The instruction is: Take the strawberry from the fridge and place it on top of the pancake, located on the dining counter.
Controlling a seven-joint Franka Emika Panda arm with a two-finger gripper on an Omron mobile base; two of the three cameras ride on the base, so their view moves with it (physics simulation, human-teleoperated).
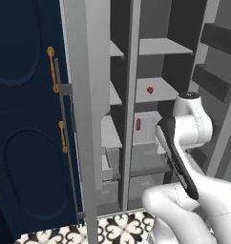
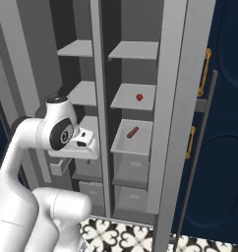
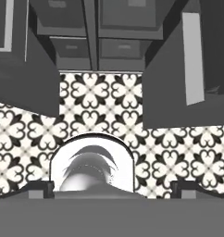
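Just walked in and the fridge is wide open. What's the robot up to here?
The white arm is parked in front of the open fridge, holding nothing. Its gripper is open and points down at the patterned floor. The strawberry sits untouched on a middle shelf, and a longer red item lies on the shelf below. The arm has not yet reached in, so the fetching has not started.

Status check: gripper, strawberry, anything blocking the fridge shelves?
Gripper open, empty, pointing at floor. Strawberry on fridge shelf, untouched. Red oblong item one shelf lower; doors open.
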